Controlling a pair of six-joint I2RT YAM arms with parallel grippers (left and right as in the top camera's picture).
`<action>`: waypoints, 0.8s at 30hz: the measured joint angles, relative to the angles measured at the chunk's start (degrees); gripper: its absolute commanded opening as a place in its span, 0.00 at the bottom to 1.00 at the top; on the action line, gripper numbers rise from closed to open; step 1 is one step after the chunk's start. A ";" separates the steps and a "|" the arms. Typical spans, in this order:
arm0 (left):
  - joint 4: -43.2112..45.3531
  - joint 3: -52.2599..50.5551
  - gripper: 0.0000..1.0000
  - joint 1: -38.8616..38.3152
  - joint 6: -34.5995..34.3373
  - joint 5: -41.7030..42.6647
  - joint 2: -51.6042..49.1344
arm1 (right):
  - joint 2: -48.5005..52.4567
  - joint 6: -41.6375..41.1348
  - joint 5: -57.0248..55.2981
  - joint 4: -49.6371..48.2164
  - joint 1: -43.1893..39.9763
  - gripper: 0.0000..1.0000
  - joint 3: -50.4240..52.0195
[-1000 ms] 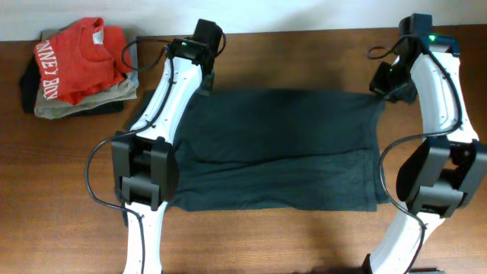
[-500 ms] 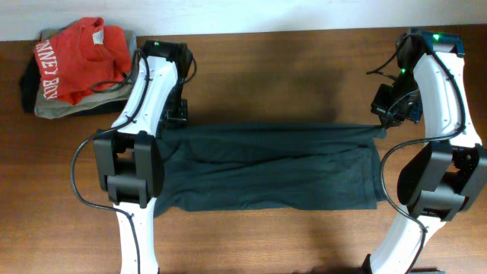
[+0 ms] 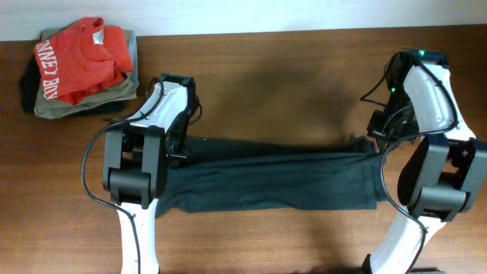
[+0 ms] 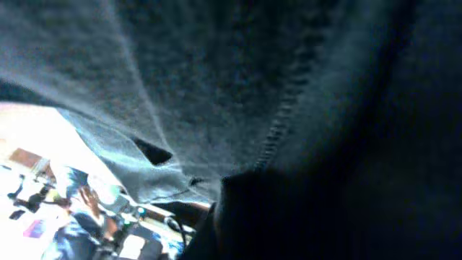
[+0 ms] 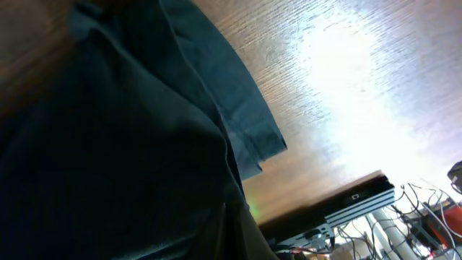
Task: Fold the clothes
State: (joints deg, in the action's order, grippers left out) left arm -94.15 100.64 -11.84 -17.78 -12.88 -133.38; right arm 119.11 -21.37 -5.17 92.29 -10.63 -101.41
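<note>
The clothes (image 3: 281, 179), a dark green-black T-shirt, lie as a long narrow band across the middle of the table. My left gripper (image 3: 180, 148) sits low at the band's far left corner, and dark fabric (image 4: 216, 87) with a stitched hem fills the left wrist view. My right gripper (image 3: 378, 135) is at the far right corner. In the right wrist view the cloth (image 5: 130, 144) drapes from the fingers onto the wood. The fabric hides both pairs of jaws, and each looks shut on the shirt's edge. No lettering shows on the dark shirt.
A pile at the back left corner holds a red shirt (image 3: 76, 65) on top of a grey-olive folded garment (image 3: 84, 103). Brown wooden table (image 3: 289, 76) stretches behind the shirt to the wall. Both arm bases stand near the front edge.
Both grippers have moved from the back toward the front, carrying the shirt's far edge over its near half. The shirt has gone from a wide rectangle to a narrow band.
</note>
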 measured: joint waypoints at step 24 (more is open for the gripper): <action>29.05 -16.85 0.99 -0.70 3.45 9.55 19.15 | -0.02 -1.09 -3.45 -1.14 -0.07 0.99 1.18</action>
State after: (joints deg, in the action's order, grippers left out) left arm -65.10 83.79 -12.53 -14.33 -3.33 -114.24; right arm 119.09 -22.46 -8.62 91.15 -10.70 -100.22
